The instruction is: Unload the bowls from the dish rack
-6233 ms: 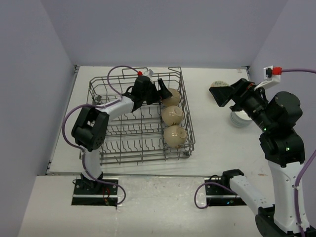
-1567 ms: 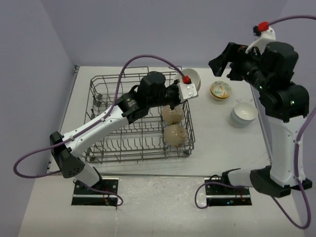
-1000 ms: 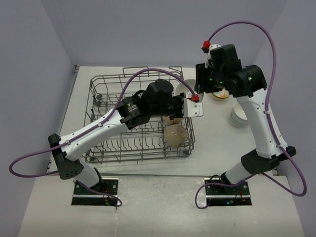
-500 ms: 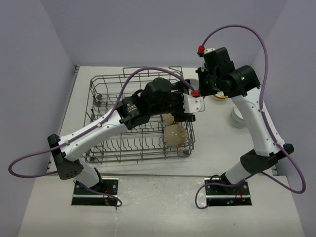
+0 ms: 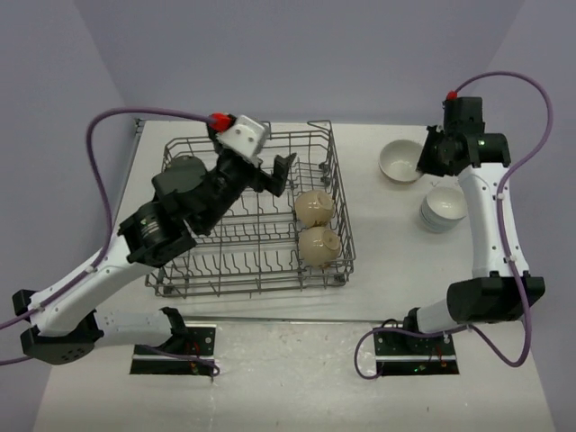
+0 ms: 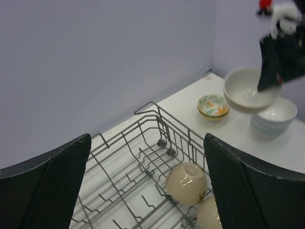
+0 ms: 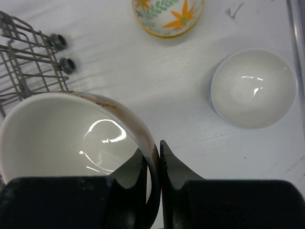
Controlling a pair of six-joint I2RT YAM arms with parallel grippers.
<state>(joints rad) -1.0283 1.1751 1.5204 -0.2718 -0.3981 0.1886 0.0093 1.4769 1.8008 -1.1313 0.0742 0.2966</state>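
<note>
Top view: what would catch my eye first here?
The right gripper pinches a beige bowl by its rim, held above the table right of the dish rack. Two more beige bowls lie bottom up in the rack's right side, with the left gripper open above it.

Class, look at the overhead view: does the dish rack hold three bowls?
No, the dish rack holds only two beige bowls, both beside its right wall.

Right wrist view's edge crops the yellow bowl (image 7: 167,16).
</note>
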